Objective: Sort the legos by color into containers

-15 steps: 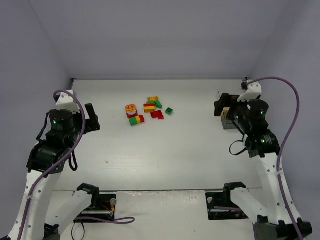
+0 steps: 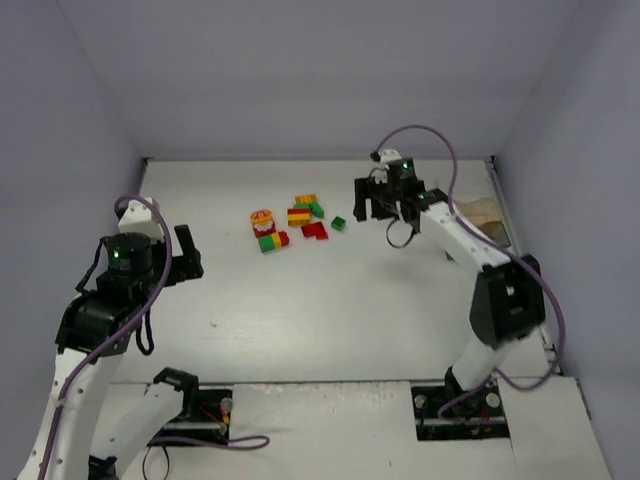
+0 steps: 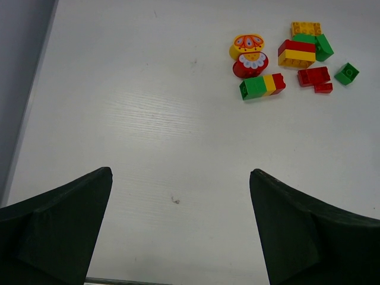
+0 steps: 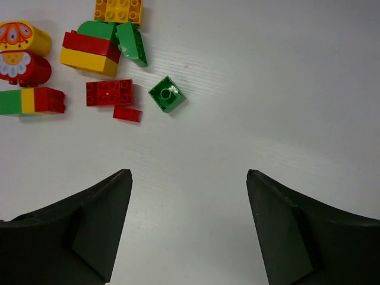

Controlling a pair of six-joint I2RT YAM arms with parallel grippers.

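The legos lie in a cluster at the table's middle back: a round red-yellow piece [image 2: 262, 219], a green-yellow-red bar [image 2: 273, 241], a red-yellow stack [image 2: 298, 215], an orange brick [image 2: 305, 198], a red brick [image 2: 315, 230] and a small green brick [image 2: 339, 223]. My right gripper [image 2: 364, 204] is open and empty just right of the small green brick [image 4: 167, 94], which lies ahead of the open jaws [image 4: 187, 172]. My left gripper [image 2: 186, 252] is open and empty, well left of the cluster [image 3: 262, 86]. The tan tray [image 2: 492, 222] sits at the far right, partly hidden behind the right arm.
The purple-grey walls close in the table at the back and on both sides. The right arm's cable loops above the table's back right [image 2: 430, 135]. A small dark speck [image 3: 174, 200] marks the table ahead of the left gripper.
The right arm has swung left from beside the tray, out over the table, and its gripper now stands next to the legos. The left arm has barely moved.
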